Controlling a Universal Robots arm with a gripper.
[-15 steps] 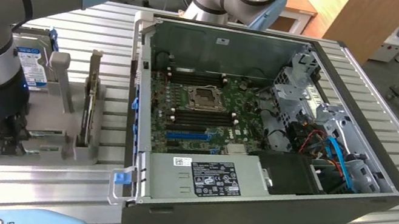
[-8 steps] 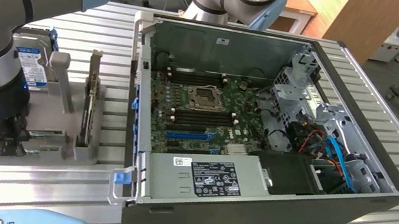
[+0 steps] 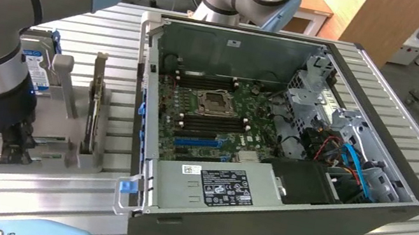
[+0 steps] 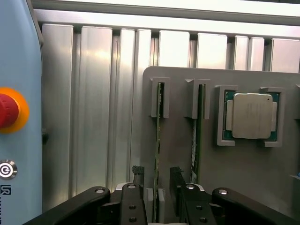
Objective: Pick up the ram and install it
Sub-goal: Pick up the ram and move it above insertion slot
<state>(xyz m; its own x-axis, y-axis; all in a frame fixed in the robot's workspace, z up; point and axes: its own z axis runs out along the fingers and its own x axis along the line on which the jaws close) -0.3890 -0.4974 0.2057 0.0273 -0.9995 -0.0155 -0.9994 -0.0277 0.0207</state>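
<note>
Pincer (image 4: 156, 174) spread, straddling ram (image 4: 158, 136).

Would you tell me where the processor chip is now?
In the wrist view the processor chip lies flat in its nest on the grey tray, beside a ram stick; the tray sits on the exterior view's left of the computer case.

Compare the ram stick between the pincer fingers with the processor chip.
The ram stick is long, thin and stands on edge; the processor chip is square and lies flat. The ram stick shows a green edge, the chip a silver lid. The open pincer straddles the ram stick, not the chip. Both sit in the grey holder.
</note>
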